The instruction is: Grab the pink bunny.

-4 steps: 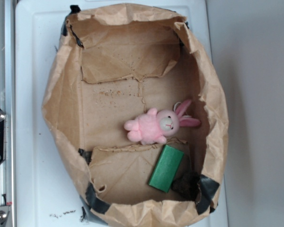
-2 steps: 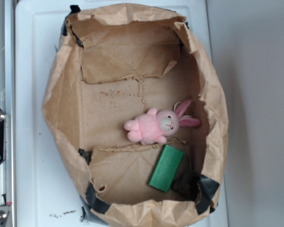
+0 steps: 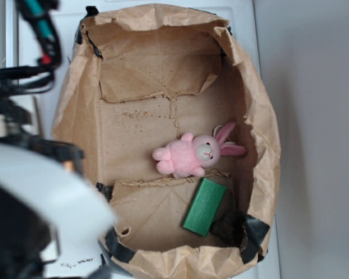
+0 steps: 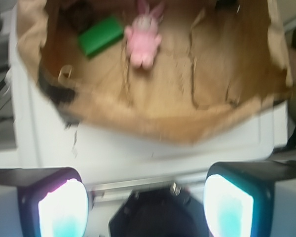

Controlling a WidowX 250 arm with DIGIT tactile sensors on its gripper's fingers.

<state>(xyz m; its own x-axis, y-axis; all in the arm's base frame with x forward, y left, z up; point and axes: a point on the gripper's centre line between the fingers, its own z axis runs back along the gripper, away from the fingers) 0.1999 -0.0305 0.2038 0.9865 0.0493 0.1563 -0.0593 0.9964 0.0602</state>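
Pink bunny [image 3: 189, 155] [image 4: 143, 35] lies on its side mid-floor of the brown paper bag [image 3: 75, 116] [image 4: 187, 118], ears toward the bag wall. Green block [image 3: 204, 206] [image 4: 100, 36] just beside it. Gripper [image 4: 147, 200] spread wide, empty, outside the bag over the white surface [image 4: 138, 153], well apart from bunny.

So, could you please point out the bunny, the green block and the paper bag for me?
bunny [image 3: 183, 158]: exterior view, on its pink belly.
green block [image 3: 204, 206]: exterior view, middle of its top face.
paper bag [image 3: 267, 145]: exterior view, on its right wall.
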